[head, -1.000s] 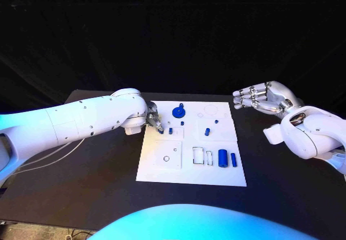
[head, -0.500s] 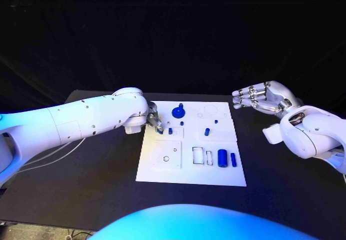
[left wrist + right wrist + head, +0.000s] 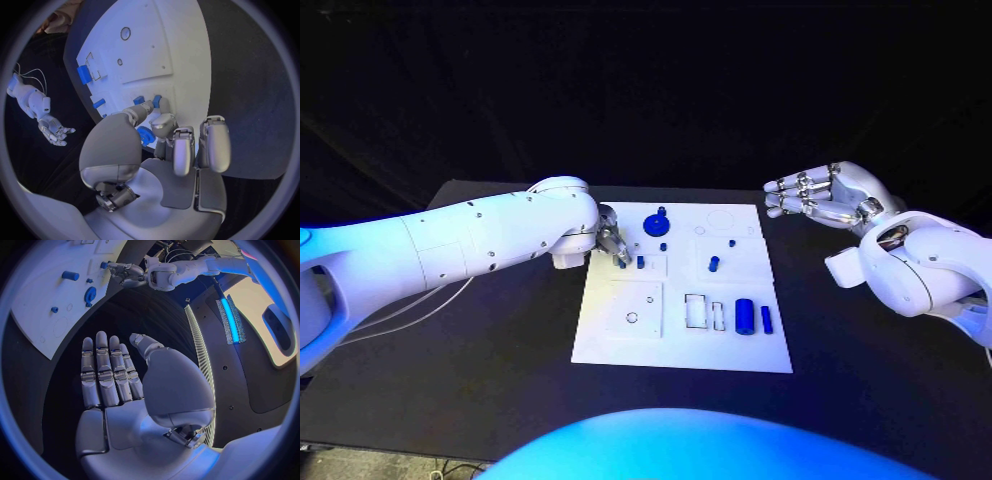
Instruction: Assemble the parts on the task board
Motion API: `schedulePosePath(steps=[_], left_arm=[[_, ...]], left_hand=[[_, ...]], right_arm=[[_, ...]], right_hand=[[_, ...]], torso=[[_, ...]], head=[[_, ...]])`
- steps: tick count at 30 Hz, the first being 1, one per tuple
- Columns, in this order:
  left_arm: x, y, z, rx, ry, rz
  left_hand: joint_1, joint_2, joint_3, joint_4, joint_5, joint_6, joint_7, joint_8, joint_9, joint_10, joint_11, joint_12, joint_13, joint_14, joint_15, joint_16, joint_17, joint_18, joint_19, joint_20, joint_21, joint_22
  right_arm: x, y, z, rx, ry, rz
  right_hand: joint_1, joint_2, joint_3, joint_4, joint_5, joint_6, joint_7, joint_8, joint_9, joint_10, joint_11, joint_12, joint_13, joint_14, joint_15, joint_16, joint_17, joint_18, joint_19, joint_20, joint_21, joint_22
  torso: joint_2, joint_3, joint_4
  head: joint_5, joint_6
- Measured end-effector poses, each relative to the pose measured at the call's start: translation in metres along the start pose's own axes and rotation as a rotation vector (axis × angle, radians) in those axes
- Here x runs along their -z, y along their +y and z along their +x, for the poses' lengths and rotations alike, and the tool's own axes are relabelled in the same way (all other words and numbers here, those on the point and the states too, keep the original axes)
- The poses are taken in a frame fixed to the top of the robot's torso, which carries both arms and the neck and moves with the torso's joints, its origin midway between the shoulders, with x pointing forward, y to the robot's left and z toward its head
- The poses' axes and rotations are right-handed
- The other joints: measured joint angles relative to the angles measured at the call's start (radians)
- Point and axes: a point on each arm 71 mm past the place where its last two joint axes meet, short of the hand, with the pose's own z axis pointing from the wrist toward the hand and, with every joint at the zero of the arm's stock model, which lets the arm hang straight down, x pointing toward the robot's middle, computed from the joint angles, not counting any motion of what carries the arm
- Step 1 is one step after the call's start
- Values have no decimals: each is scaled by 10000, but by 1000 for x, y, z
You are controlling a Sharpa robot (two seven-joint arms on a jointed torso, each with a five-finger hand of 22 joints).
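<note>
Now left robot hand [image 3: 156, 127] pinches a small blue peg [image 3: 156, 101] on the board [image 3: 625, 335] — seat it straight, gently; right robot hand [image 3: 822, 196] open, empty.

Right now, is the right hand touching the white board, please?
Apart. The head view shows the right hand raised and open beyond the white board's right edge, black table between them.

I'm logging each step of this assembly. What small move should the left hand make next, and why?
Probably seat the small blue part gently and let it go. The left hand is at the task board with that piece pinched between its fingertips, while the right hand is open off the board.
</note>
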Motion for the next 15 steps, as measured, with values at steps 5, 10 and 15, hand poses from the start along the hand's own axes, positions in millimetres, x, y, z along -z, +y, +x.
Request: schedulePosePath(steps=[5, 10, 15], left_arm=[[-1, 0, 1, -9, 24, -17], [-1, 1, 1, 0, 23, -36], [-2, 1, 0, 30, 5, -57]], left_hand=[[-111, -24, -247, 62, 29, 286, -213, 22, 17, 52, -51, 64, 76, 0, 0, 0, 0, 0, 0, 0, 35, 7], [-150, 15, -423, 136, 29, 327, -246, 24, 28, 51, -53, 68, 104, 0, 1, 0, -1, 0, 0, 0, 35, 8], [-234, 14, -645, 216, 29, 344, -263, 24, 29, 51, -54, 68, 114, -35, -34, 0, -1, 0, -1, 0, 35, 7]], right_arm=[[0, 0, 0, 2, -4, 2], [0, 0, 0, 2, -5, 3], [0, 0, 0, 0, -3, 2]], right_hand=[[0, 0, 0, 0, 0, 0, 0, 0, 0, 0, 0, 0, 1, 0, 0, 0, 0, 0, 0, 0, 0, 0], [0, 0, 0, 0, 0, 0, 0, 0, 0, 0, 0, 0, 1, 0, 0, 0, 1, 1, 0, 0, 0, 0], [0, 0, 0, 0, 0, 0, 0, 0, 0, 0, 0, 0, 1, 0, 0, 0, 1, 0, 0, 0, 0, 0]], torso=[[0, -1, 0], [0, 0, 1], [1, 0, 0]], head=[[-19, 0], [-28, 0], [-30, 0]])
